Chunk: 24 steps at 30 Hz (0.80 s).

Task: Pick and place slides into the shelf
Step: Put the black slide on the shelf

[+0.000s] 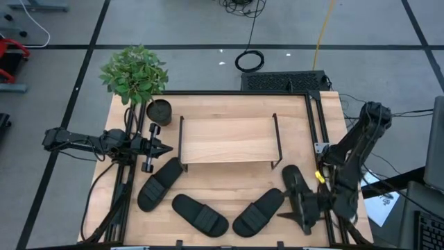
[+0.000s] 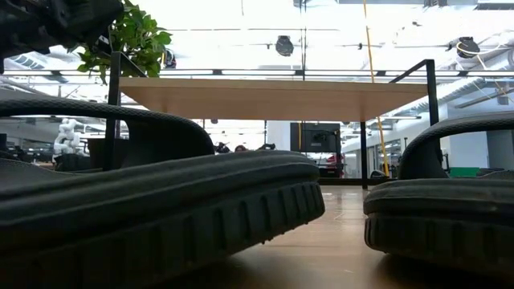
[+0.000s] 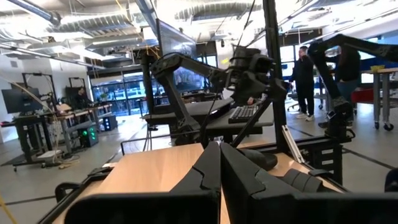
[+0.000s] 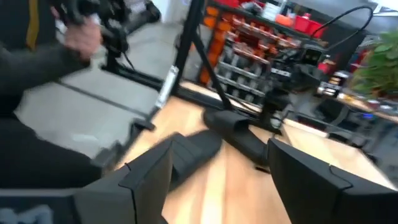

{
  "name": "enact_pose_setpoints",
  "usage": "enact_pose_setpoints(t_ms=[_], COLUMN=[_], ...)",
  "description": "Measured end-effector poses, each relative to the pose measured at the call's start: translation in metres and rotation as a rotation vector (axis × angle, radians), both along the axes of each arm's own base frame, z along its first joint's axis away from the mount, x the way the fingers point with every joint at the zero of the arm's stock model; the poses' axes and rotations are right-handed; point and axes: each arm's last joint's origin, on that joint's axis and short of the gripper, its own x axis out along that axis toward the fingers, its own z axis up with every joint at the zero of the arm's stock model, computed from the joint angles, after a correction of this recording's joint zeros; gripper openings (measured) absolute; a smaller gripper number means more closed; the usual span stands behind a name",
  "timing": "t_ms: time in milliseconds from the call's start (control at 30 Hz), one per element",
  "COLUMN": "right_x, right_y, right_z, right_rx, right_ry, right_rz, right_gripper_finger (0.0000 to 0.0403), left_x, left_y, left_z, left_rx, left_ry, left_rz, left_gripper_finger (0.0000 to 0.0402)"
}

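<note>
The right gripper (image 1: 290, 210) hung well above the table's near right corner with its fingers (image 4: 146, 180) spread wide and nothing between them. Two of the slides lay near those fingertips: the rightmost slide (image 1: 295, 185) below the gripper, another slide (image 1: 259, 212) just beyond the tips toward the table's middle. Two more slides (image 1: 200, 214) (image 1: 160, 183) lay farther off, well past the fingers' reach. The shelf (image 1: 227, 141) stood empty-topped behind them all, with no slide on or under it yet.

The left gripper (image 1: 158, 146) waited at the table's left edge, fingers (image 3: 211, 171) pressed together on nothing, near a small dark pot (image 1: 159, 111) and a leafy plant (image 1: 134, 73).

The step in hand looked like the first pick. To do it well, the open fingers should probably straddle the rightmost slide across its ribbed strap — the firmest part — and come down squarely before closing, since a rubbery sole gripped at its edge would likely bend and twist free.
</note>
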Motion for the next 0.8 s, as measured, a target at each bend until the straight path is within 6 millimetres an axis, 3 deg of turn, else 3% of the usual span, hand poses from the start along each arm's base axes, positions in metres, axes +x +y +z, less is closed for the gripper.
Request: enact_pose_setpoints(t_ms=[233,667,800], right_x=[0.008,-0.008,-0.001], right_y=[0.017,0.000,-0.009], right_z=[-0.006,-0.004,-0.012], right_rx=[0.002,0.020,0.150], right_ry=[0.107,0.148,0.276], right_rz=[-0.062,-0.179,-0.179], right_gripper_finger=[0.0260,0.0258,0.0255], left_x=[0.000,0.001,0.001], left_y=[0.000,0.000,0.000], left_z=[-0.001,-0.003,-0.004], left_rx=[-0.023,-0.036,-0.034], left_ry=[0.018,0.033,0.044], left_rz=[-0.005,-0.008,-0.007], left_gripper_finger=[0.0008,0.0008,0.0008])
